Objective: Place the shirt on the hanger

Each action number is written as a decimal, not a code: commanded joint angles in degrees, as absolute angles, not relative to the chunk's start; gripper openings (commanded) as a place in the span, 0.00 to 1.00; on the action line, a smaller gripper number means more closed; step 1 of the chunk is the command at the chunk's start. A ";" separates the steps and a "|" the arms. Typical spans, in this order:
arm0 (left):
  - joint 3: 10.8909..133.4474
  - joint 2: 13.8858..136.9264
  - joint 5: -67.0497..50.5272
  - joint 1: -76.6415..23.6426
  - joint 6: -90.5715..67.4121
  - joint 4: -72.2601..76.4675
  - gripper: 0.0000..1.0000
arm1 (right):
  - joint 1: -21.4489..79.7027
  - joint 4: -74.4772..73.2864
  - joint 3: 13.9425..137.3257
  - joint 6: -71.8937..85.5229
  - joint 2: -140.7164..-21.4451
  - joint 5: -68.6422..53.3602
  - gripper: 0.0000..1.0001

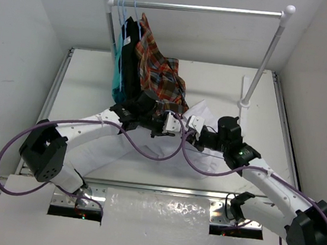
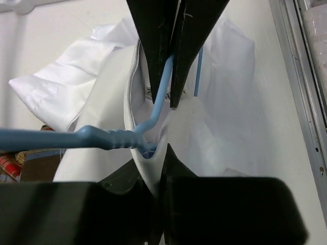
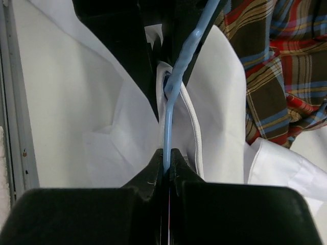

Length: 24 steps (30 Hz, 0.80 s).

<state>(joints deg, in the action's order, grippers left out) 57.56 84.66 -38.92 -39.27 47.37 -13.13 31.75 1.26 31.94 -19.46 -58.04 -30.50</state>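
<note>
The white shirt [image 1: 148,149] lies crumpled on the table under both arms; its collar area shows in the left wrist view [image 2: 102,81] and the right wrist view [image 3: 92,102]. The light-blue wire hanger [image 3: 176,76] runs into the collar opening; its twisted neck shows in the left wrist view [image 2: 104,138]. My right gripper [image 3: 167,155] is shut on the hanger's wire. My left gripper [image 2: 159,161] is shut on a fold of the shirt's cloth at the collar edge, right by the wire. Both grippers meet tip to tip at mid-table, left [image 1: 169,123] and right [image 1: 190,132].
A clothes rack rail [image 1: 201,9] spans the back, its right post [image 1: 259,74] standing on the table. A red-orange plaid shirt [image 1: 158,68] and black and teal garments [image 1: 125,58] hang at its left end, just behind the grippers. The plaid cloth also shows in the right wrist view [image 3: 286,66].
</note>
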 commanded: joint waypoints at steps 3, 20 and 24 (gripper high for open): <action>60.82 82.88 -42.37 -37.71 44.32 -13.27 0.00 | 31.90 7.11 37.09 -16.80 -59.59 -26.84 0.00; 69.69 81.03 -31.99 -31.21 -3.59 4.04 0.00 | 23.82 -23.01 69.34 15.03 -56.96 3.87 0.88; 77.68 83.14 -31.99 -30.76 -7.72 5.88 0.00 | 23.82 -28.29 72.77 14.07 -57.47 4.49 0.72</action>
